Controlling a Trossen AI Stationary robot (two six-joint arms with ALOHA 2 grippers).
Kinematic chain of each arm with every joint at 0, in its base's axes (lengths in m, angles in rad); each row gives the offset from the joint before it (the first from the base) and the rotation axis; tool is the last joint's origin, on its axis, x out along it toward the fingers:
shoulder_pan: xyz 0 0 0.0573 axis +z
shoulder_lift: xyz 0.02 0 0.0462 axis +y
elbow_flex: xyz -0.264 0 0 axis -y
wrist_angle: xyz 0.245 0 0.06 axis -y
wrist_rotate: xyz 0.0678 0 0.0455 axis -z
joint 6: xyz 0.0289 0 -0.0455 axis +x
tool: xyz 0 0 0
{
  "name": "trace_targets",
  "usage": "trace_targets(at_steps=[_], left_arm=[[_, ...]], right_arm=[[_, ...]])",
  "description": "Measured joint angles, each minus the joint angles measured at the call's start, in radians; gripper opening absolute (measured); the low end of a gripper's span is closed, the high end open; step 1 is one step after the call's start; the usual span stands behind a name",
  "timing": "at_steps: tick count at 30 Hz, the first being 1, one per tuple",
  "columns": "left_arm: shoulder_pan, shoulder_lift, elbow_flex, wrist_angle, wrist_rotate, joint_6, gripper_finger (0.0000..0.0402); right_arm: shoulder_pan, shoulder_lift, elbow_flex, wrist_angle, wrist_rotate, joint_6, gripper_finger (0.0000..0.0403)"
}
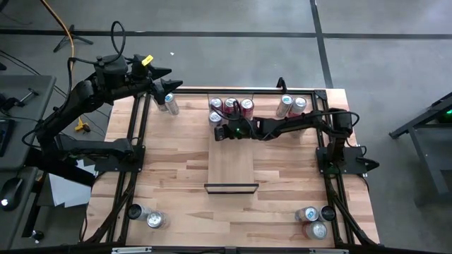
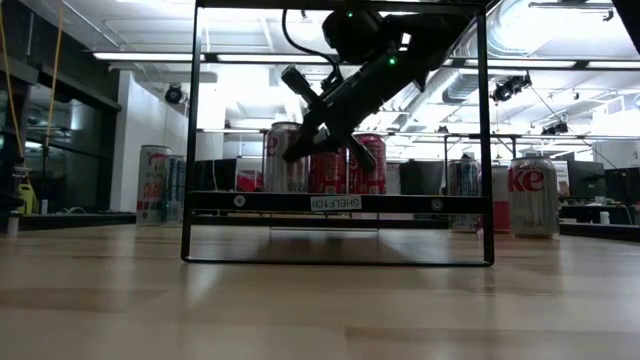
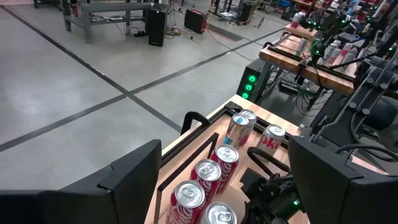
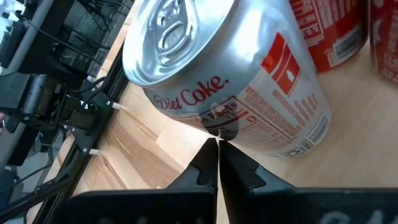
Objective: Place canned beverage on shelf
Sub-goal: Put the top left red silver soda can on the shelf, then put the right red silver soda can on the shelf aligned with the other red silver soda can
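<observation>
**Shelf Filling Up, With Cans Still Waiting at the Corners**

We are looking at a job partly done. Four cans are standing on the shelf (image 1: 232, 169) just ahead of the right claw (image 1: 218, 132): three red ones (image 1: 231, 105) in a row along the back edge and a silver Diet Coke can (image 4: 230, 81) in front of them. The right claw, its two fingers pressed tight together and gripping nothing, is pointing its tips at the lower wall of that silver can; from the right wrist view they appear to be touching or almost touching it, though we cannot tell which. We are judging that this can is already placed upright on the shelf.

The left claw (image 1: 164, 79) is hanging well off to the far side of the worktop (image 1: 176, 176), its fingers spread wide and empty, directly above two silver cans (image 1: 169, 104) standing on the worktop just inside the frame.

Plenty is remaining, as we are reading it. Three more cans (image 1: 291, 106) are standing beside the shelf behind the right arm, and further clusters are waiting at the two near corners (image 1: 152, 217) and (image 1: 314, 222). The front stretch of the shelf, nearer us than the right claw, is showing bare wood.
</observation>
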Motion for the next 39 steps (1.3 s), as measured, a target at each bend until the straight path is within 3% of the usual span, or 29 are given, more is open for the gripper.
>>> trace_targets(at_steps=[6, 12, 17, 21, 28, 34, 39], left_arm=[[0.000, 0.000, 0.000, 0.000, 0.000, 0.002, 0.0298], [0.000, -0.005, -0.001, -0.001, 0.003, 0.026, 0.0298], [0.000, -0.008, -0.001, 0.000, 0.032, 0.066, 0.0298], [0.000, -0.007, -0.008, 0.013, 0.038, 0.114, 0.0298], [-0.001, -0.016, -0.184, 0.343, 0.229, 0.071, 0.0298], [-0.041, -0.013, -0.359, 0.567, 0.255, -0.072, 0.0298], [-0.093, -0.013, -0.410, 0.630, 0.124, -0.141, 0.0298]], right_arm=[[-0.008, 0.000, 0.000, 0.002, -0.020, -0.028, 0.0000], [0.017, -0.116, -0.001, -0.152, -0.199, -0.248, 0.0000], [0.059, -0.339, -0.001, -0.499, -0.064, -0.403, 0.0000], [0.077, -0.522, 0.000, -0.757, 0.105, -0.384, 0.0000], [0.072, -0.767, -0.025, -1.050, 0.303, -0.332, 0.0000], [-0.005, -0.989, -0.216, -1.054, 0.245, -0.392, 0.0000], [-0.124, -1.185, -0.357, -1.014, 0.152, -0.437, 0.0000]])
